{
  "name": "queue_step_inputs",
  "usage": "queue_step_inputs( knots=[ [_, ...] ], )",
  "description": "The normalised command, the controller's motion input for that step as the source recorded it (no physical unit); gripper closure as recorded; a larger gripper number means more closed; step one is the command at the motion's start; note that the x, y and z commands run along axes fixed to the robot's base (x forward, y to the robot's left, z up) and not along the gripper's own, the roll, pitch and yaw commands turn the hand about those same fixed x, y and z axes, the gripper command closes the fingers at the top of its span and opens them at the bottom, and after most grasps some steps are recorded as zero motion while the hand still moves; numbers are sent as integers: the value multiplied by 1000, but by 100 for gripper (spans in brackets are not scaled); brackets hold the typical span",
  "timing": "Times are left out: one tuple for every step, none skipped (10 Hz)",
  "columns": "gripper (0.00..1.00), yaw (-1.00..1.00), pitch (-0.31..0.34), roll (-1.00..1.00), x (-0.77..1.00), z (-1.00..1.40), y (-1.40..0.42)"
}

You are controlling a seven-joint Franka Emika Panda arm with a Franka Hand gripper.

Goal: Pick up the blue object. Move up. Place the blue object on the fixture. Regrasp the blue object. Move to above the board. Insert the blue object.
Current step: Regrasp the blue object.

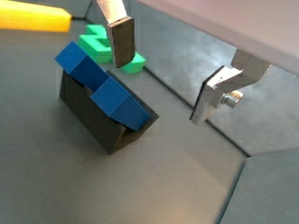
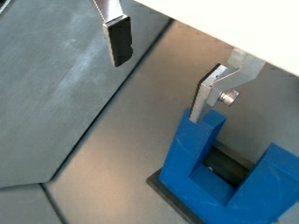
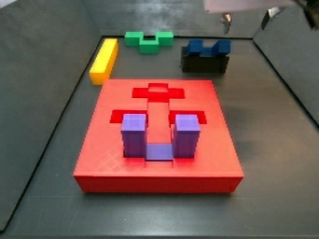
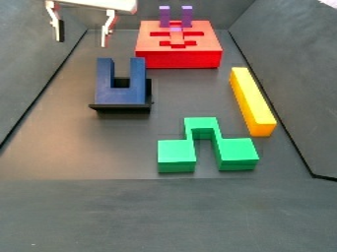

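Findings are ordered outward from the black box-like fixture (image 4: pixel 142 102), as a side view presents it, near to far.

Nearest the camera, on the dark floor in front of the fixture, lies a green notched block (image 4: pixel 206 146), untouched. Beside it and a little further back lies a long yellow bar (image 4: pixel 251 97), also untouched.

On the fixture itself rests the small deep-blue U-shaped block (image 4: pixel 120 83), prongs pointing away from the camera; a wrist view shows the fixture's dark interior through the notch (image 2: pixel 230 166). The placing step therefore appears complete.

Above and beyond the fixture hangs the two-finger gripper (image 4: pixel 81 28). Its flat silver fingers (image 1: pixel 218 91) stand well apart with nothing between them, clear of the blue block in both wrist views.

Furthest back, beyond the fixture, sits the large flat red board (image 4: pixel 178 44) with shaped recesses; a purple U-shaped block (image 3: pixel 155 138) stands seated in it. A cross-shaped recess (image 3: pixel 156 92) shows vacant.

Judgement: pick-up, lift and placement are done. Regrasp, transfer above the board and insertion remain outstanding.
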Motion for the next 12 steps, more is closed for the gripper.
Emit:
queue_step_inputs(
  knots=[
    [0, -80, 263, 991, -14, -149, -277],
    [0, 0, 280, 994, 0, -194, -177],
    [0, 283, 226, 851, -20, -317, -91],
    [0, 417, 231, 689, 0, -320, 0],
    [0, 460, 200, 614, 0, -303, 0],
    [0, 506, 214, 506, 0, -274, 0],
    [0, 409, 160, 417, -86, -209, 0],
    [0, 394, 197, 451, -91, -217, 0],
    [0, 317, 209, 420, -131, -189, 0],
    [0, 171, 106, 309, -137, -160, 0],
    [0, 109, 17, 243, 0, -197, 0],
    [0, 60, 0, 160, 63, -143, 0]
  ],
)
